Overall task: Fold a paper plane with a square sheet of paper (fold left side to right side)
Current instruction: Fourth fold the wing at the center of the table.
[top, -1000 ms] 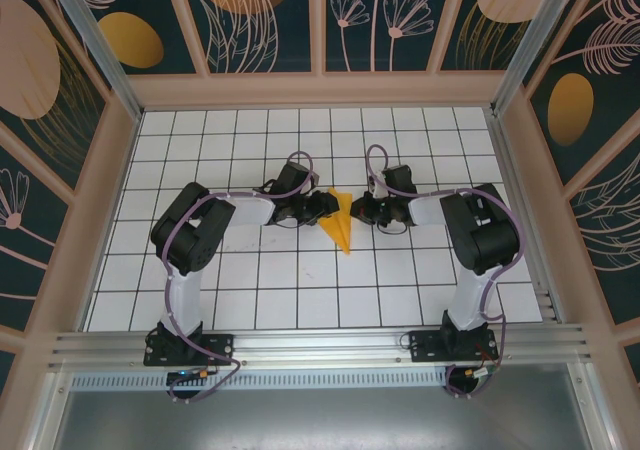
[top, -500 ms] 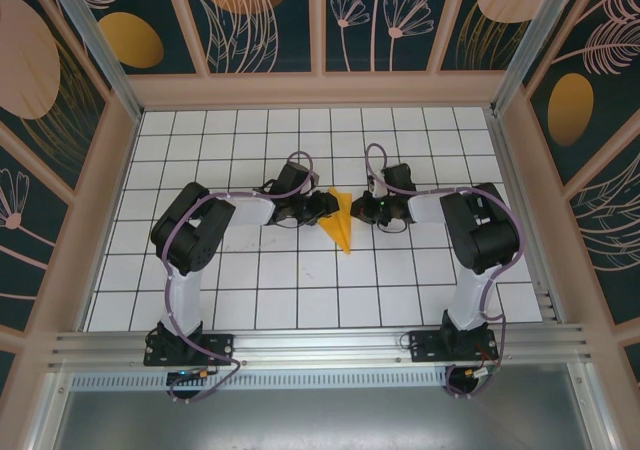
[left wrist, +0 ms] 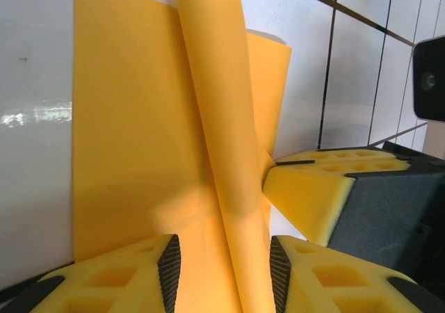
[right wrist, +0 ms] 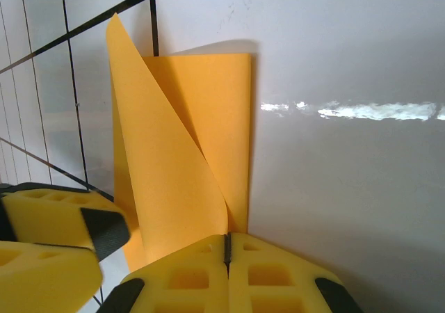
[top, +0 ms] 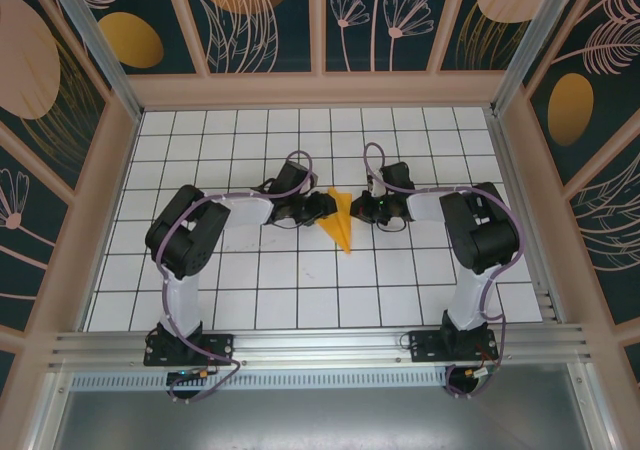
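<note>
White grid table [top: 200,300], arms [top: 240,210] elbows-out; left tool [left wrist: 224,254] agape astride paper plane [top: 342,226], right tool [right wrist: 227,247] tight on it.

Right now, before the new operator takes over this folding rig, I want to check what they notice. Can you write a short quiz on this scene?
1. True or false: the right gripper has its fingers pressed together at the edge of the paper plane.
2. What stands between the fingers of the left gripper? A) a raised fold of the plane B) nothing C) the other gripper
3. Fill in: in the top view, the plane's narrow tip points toward the ___ edge of the table (near or far).
Key: 1 true; 2 A; 3 near.
</note>
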